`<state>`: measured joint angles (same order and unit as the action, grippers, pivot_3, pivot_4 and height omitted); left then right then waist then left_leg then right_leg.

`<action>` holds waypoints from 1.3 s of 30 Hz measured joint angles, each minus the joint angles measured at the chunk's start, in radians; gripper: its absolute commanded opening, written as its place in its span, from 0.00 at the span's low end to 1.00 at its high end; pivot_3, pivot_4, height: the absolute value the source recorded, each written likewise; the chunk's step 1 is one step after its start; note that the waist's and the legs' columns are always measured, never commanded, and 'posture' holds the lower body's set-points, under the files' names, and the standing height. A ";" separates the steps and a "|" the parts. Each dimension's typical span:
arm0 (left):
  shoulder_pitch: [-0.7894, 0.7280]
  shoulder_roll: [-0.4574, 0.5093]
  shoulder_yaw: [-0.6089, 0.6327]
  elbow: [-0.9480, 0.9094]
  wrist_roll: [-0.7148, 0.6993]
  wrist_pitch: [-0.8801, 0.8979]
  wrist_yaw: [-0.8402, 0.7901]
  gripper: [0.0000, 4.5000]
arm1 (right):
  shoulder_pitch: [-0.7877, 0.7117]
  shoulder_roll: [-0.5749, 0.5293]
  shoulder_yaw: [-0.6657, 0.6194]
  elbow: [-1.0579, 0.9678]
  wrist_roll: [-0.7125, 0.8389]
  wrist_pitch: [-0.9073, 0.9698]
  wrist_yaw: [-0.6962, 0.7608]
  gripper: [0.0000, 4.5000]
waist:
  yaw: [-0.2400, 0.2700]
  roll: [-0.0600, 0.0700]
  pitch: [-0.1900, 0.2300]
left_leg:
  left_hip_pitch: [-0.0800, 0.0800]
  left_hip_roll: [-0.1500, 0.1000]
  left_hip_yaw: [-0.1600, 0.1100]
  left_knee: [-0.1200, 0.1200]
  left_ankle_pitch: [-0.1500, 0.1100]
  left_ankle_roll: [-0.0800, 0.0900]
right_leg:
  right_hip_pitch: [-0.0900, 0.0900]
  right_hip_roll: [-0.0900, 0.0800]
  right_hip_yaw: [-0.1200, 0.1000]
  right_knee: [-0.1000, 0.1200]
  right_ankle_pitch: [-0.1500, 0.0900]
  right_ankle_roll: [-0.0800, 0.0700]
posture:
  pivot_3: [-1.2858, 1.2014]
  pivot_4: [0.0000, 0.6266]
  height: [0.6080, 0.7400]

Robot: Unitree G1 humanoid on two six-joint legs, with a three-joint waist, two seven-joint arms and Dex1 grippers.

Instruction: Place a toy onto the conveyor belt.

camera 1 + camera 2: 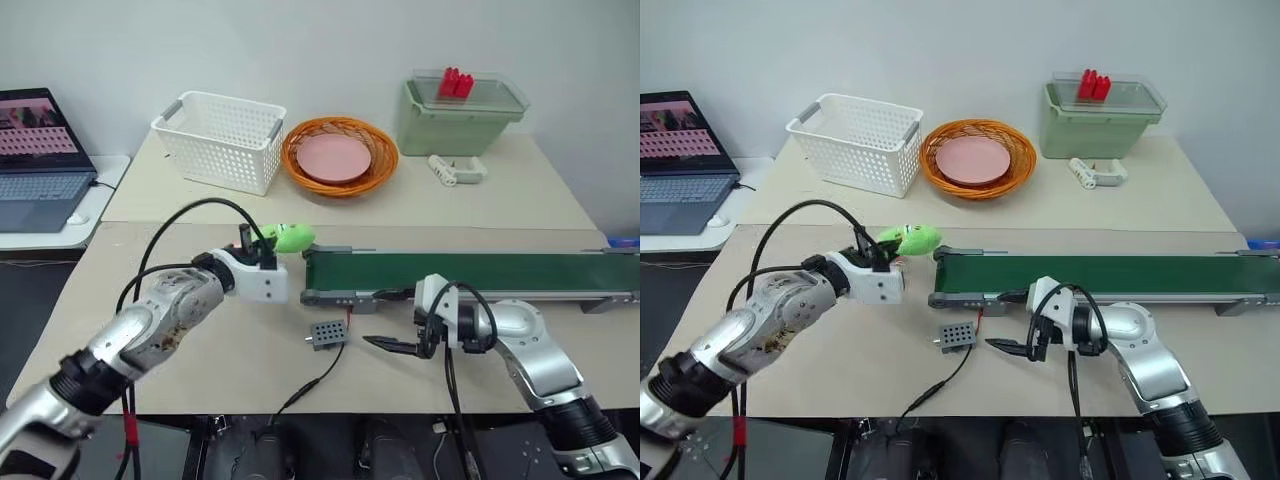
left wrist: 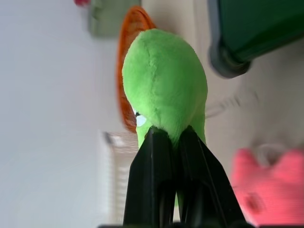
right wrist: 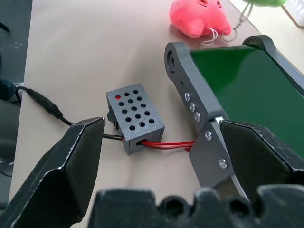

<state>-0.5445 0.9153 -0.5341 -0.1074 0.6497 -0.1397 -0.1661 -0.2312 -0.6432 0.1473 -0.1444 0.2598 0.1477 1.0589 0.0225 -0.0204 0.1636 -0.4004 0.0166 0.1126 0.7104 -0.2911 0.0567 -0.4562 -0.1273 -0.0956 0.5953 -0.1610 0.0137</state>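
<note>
Left eye view: our left gripper (image 1: 268,252) clenches the toy (image 1: 291,238) just beside the conveyor belt's (image 1: 470,272) near end; our right gripper (image 1: 392,344) gapes empty.

Left pincer (image 1: 268,250) is clamped on the toy (image 1: 290,238) beside the conveyor belt (image 1: 470,272); right pincer (image 1: 385,343), jaws spread, hangs near it.

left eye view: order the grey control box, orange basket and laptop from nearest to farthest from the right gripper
From the right gripper:
1. grey control box, just beside its fingers on the table.
2. orange basket, on the far table.
3. laptop, far off on the side desk.
</note>
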 measured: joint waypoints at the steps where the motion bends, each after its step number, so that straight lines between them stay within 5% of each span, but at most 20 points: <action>1: -0.010 -0.017 -0.001 0.035 0.041 -0.072 0.050 0.00 | -0.001 0.007 0.000 0.000 0.001 0.005 0.000 1.00 | 0.001 0.000 0.000 | -0.002 0.000 0.000 0.000 0.000 0.000 | -0.001 0.000 0.000 0.000 0.000 0.000 | 0.52 0.24 1.00; 15: -0.061 -0.177 -0.067 0.310 0.299 -0.472 0.271 0.00 | 0.022 0.005 -0.024 -0.032 0.002 0.035 -0.040 1.00 | 0.001 0.000 0.000 | -0.005 -0.002 0.003 0.003 0.001 0.003 | 0.000 0.001 -0.002 0.000 0.004 0.009 | 0.52 0.24 1.00; 36: -0.128 -0.309 -0.041 0.562 0.246 -0.489 0.130 0.00 | 0.055 0.001 -0.054 -0.082 0.029 0.059 -0.072 1.00 | -0.012 0.000 -0.001 | -0.002 -0.001 0.003 0.013 0.000 0.011 | 0.005 -0.001 0.000 0.001 0.008 0.010 | 0.52 0.24 1.00; 39: -0.131 -0.321 -0.036 0.575 0.234 -0.490 0.121 0.19 | 0.055 0.001 -0.054 -0.085 0.030 0.061 -0.078 1.00 | -0.012 0.000 -0.001 | -0.002 -0.001 0.003 0.013 0.000 0.011 | 0.005 -0.001 0.000 0.001 0.008 0.010 | 0.52 0.24 1.00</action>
<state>-0.6759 0.5943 -0.5705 0.4673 0.8839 -0.6295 -0.0452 -0.1761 -0.6418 0.0937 -0.2293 0.2897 0.2090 0.9806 0.0108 -0.0207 0.1629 -0.4023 0.0159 0.1160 0.7233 -0.2907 0.0672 -0.4513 -0.1283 -0.0956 0.5966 -0.1526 0.0238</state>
